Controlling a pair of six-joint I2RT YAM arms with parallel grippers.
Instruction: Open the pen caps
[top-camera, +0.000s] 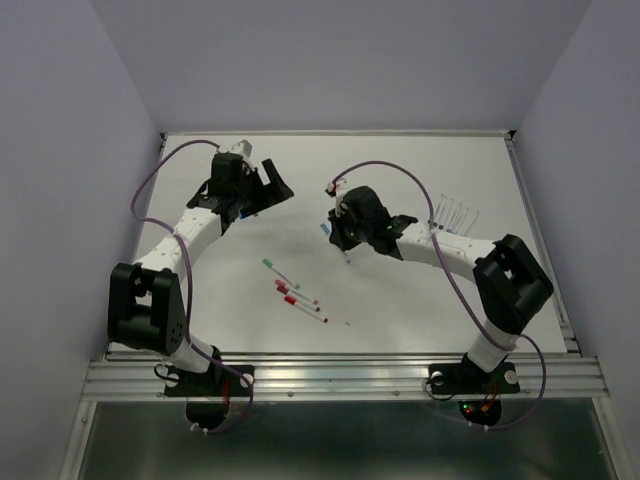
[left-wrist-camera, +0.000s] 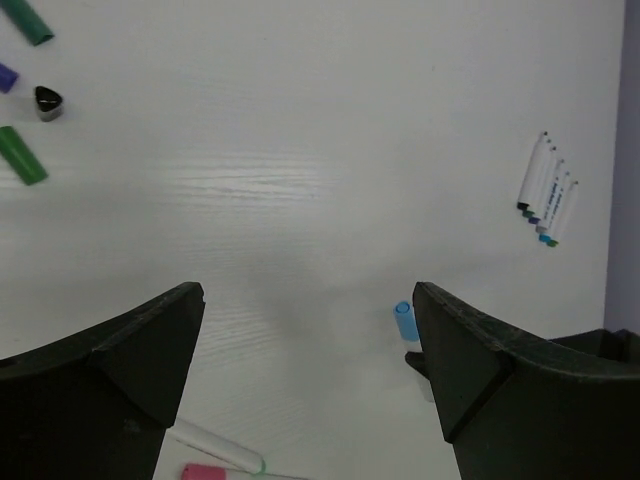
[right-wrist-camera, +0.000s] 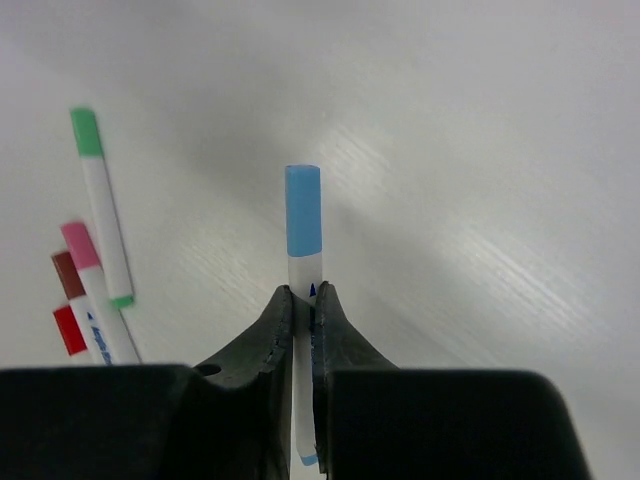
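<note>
On a white table, left arm and right arm reaching inward among scattered marker pens. Toward the far left, the left gripper with jaws spread wide, gripping nothing, poised above bare tabletop. Near centre, the right gripper with jaws pinched tight on the white barrel of a light-blue-capped pen, its light-blue cap on and jutting beyond the fingertips. In the table's middle, a loose cluster of capped pens with green, pink, brown and red ends. By the right edge, a neat row of pens laid side by side. Close to the left gripper, loose pen caps in green, teal, purple and black, lying apart.
</note>
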